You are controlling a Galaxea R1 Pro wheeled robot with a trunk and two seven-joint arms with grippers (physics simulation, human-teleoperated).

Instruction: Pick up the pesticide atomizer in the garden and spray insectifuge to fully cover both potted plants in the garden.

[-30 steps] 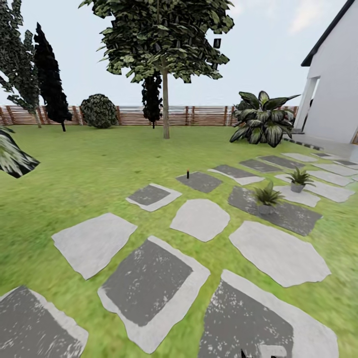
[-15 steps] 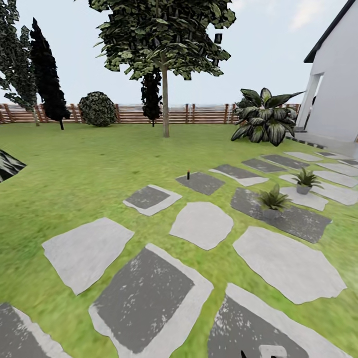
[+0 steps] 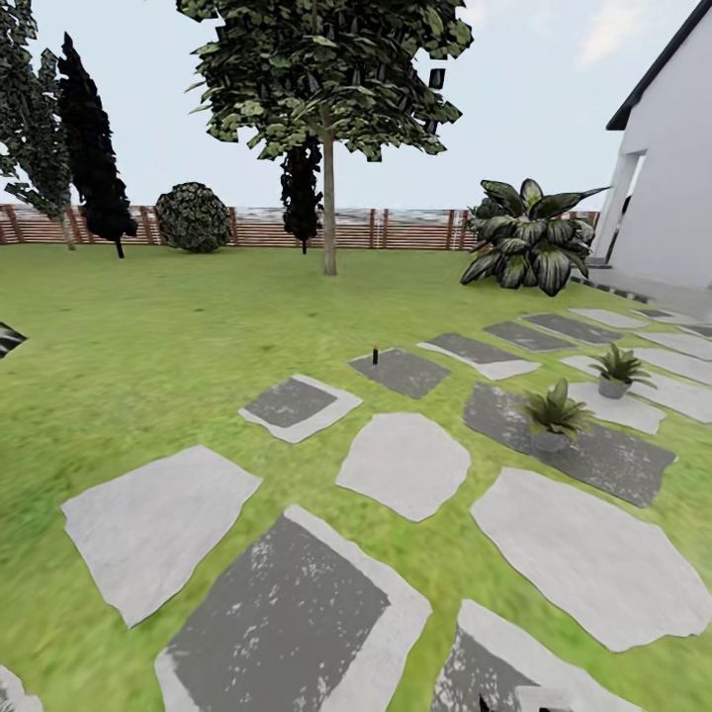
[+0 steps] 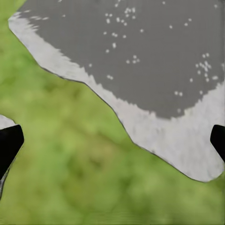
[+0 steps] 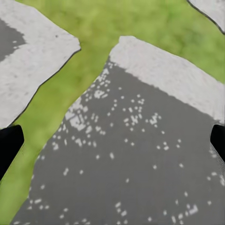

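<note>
The pesticide atomizer [image 3: 375, 353], a slim dark bottle with a red tip, stands upright far ahead at the back left edge of a dark stepping stone. Two potted plants sit on stones to its right in the garden: the nearer one [image 3: 556, 415] on a dark slab, the farther one [image 3: 618, 369] on a pale slab. My left gripper [image 4: 112, 140] is open over grass and a stone edge, nothing between its black fingertips [image 4: 8, 140]. My right gripper [image 5: 112, 143] is open too, above a speckled dark stone, and holds nothing.
Irregular grey stepping stones [image 3: 403, 463] cross the lawn toward a white house [image 3: 667, 198] at the right. A big striped-leaf bush [image 3: 529, 242] stands beside it. A tree [image 3: 328, 188] and a brown slatted fence [image 3: 257, 227] close the far side.
The whole head view has shifted: the camera has advanced, so the near stones slide down and outward. Atomizer and plants keep their places on the stones.
</note>
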